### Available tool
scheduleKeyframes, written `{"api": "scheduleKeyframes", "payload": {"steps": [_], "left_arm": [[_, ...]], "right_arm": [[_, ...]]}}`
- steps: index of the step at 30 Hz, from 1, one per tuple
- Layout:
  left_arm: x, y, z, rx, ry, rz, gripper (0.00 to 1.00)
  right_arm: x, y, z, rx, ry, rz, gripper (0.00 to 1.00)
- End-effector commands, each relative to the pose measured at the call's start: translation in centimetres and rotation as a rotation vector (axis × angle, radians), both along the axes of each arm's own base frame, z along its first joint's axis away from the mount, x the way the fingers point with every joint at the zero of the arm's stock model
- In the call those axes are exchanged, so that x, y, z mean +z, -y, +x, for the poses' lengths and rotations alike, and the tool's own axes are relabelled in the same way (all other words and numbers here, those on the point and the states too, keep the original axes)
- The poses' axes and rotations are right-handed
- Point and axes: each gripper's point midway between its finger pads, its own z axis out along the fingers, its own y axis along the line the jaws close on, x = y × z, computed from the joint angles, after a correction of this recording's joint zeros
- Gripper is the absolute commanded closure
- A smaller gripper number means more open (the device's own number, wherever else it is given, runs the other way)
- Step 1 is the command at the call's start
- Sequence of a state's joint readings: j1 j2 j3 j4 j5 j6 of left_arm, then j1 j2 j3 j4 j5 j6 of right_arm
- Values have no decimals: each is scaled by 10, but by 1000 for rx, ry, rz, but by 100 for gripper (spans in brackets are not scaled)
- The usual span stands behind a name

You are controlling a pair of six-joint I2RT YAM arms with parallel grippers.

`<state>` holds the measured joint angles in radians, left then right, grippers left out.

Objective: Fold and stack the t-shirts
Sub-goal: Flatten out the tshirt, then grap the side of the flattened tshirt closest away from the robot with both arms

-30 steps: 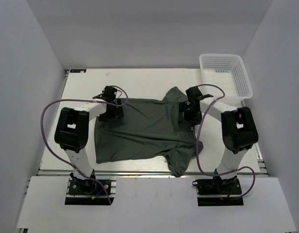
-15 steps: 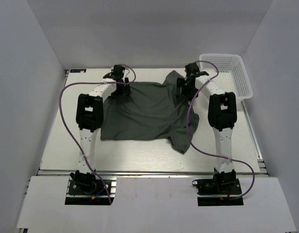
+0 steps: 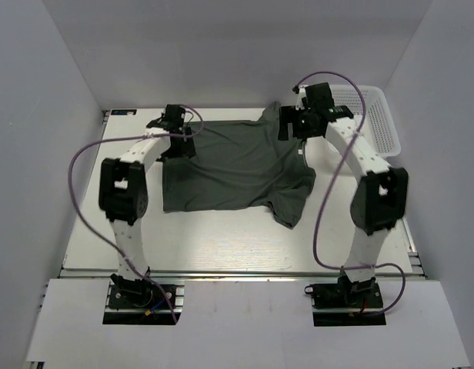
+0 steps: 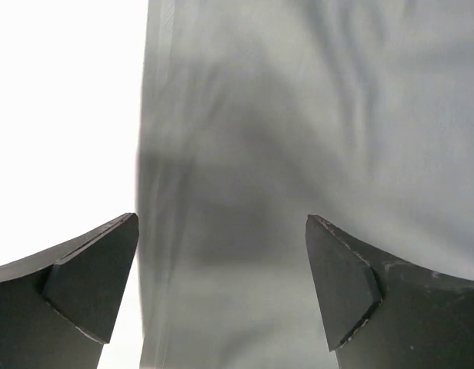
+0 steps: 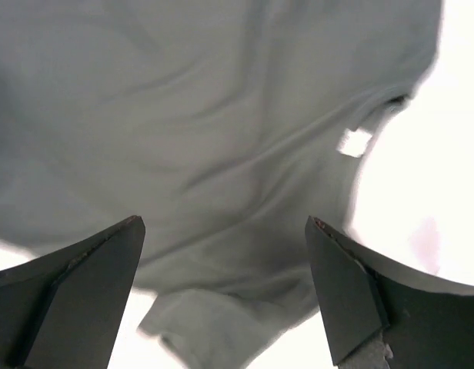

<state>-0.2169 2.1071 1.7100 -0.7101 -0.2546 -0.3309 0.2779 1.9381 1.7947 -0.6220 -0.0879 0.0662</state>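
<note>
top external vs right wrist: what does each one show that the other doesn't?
Only top external: the whole t-shirt outline spread out on the table, the white mesh basket at the far right corner, the left hand at the shirt's far left corner and the right hand at its far right end.
Only right wrist: the neckline close up with the light neck tag, and the right hand's fingers apart with nothing between them.
Both: the dark grey-green cloth and white table beside it.

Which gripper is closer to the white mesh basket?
Right. The right gripper hangs over the t-shirt's collar end, beside the basket; the left gripper is at the t-shirt's opposite side.
</note>
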Motion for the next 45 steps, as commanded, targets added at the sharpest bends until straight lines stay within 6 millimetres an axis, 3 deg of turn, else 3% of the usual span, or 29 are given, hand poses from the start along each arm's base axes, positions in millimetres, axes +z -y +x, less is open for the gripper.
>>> {"api": "scheduleKeyframes", "payload": {"steps": [1,2,3,4,5,7,8,9,10,13,14,21,29,34,39,40,45], "left_arm": [[65,-10,-43,98,125,-63,1],[39,-16,-75,126,52,-59,1],[55,-15,-91,157,91,-110,1],[53,-15,-103,168,89,-127,1],[32,-20,-130,189,33,-120,1],[36,-19,-150,220,63,-154,1],[22,-18,-166,222,30,-173,1],[19,-17,-172,215,30,-187,1],[17,-18,-176,229,33,-204,1],[11,-20,-193,230,48,-224,1],[5,-21,-200,231,42,-222,1],[10,-31,-194,265,112,-195,1],[-5,-25,-179,257,134,-214,1],[-15,-22,-175,253,104,-232,17],[-27,-23,-181,257,70,-219,40],[-32,-24,-186,258,55,-214,42],[-50,-26,-197,264,-4,-194,45]], "right_arm": [[-19,-29,-68,78,-98,95,10],[1,-32,-84,89,-52,117,10],[-25,-31,-107,76,-123,103,10],[-45,-28,-125,53,-176,100,10],[-47,-23,-146,44,-179,92,10],[-67,-17,-171,2,-234,81,11],[-70,-9,-187,-21,-240,78,13],[-74,-4,-193,-41,-247,67,15],[-91,5,-213,-92,-299,66,16],[-92,6,-222,-135,-294,106,21],[-107,10,-234,-144,-325,96,21],[-120,4,-231,-233,-324,170,30],[-147,12,-225,-316,-380,108,35],[-160,12,-228,-331,-427,95,42],[-165,13,-232,-338,-449,89,61],[-165,13,-231,-340,-451,90,67],[-163,17,-237,-343,-456,73,76]]}}
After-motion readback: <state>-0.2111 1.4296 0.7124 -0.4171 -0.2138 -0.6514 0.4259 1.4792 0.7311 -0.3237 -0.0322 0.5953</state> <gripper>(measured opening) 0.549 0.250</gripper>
